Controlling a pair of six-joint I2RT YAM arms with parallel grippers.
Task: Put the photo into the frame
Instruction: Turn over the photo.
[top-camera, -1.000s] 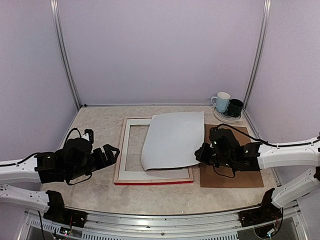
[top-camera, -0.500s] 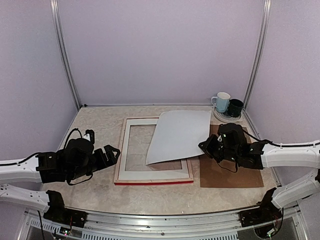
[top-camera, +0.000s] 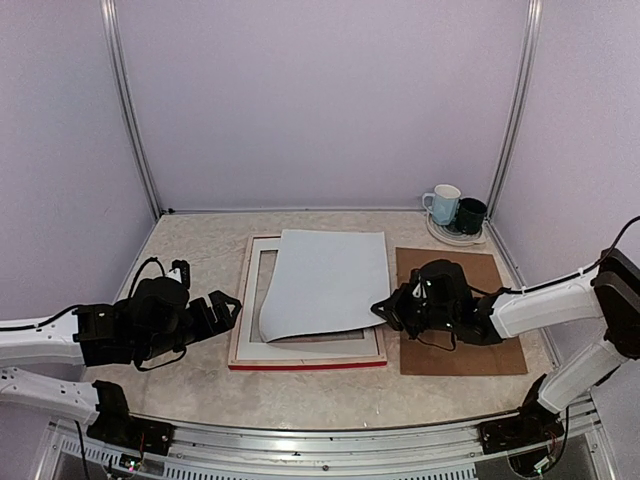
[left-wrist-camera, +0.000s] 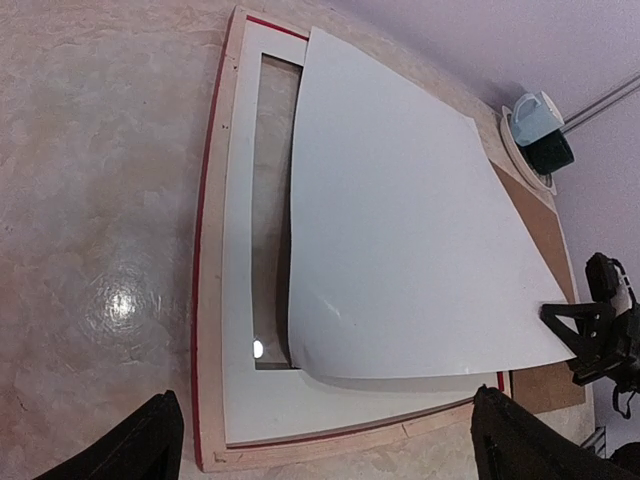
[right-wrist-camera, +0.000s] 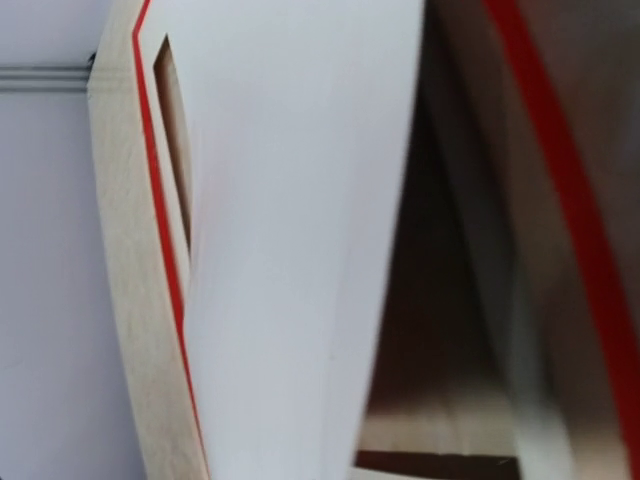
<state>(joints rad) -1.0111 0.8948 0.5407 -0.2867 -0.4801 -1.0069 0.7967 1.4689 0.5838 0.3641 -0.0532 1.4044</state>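
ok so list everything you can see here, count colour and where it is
photo: 1, white back up, lying over the frame's right part
frame: 1, pale wood with red edge, flat mid-table
backing board: 1, brown, flat right of the frame
pale mug: 1, whitish, far right corner
dark mug: 1, black, beside the pale mug
plate: 1, pale, under both mugs
table: 1, beige marbled
left gripper: 1, black, open and empty, left of the frame
right gripper: 1, black, shut on the photo's near right corner
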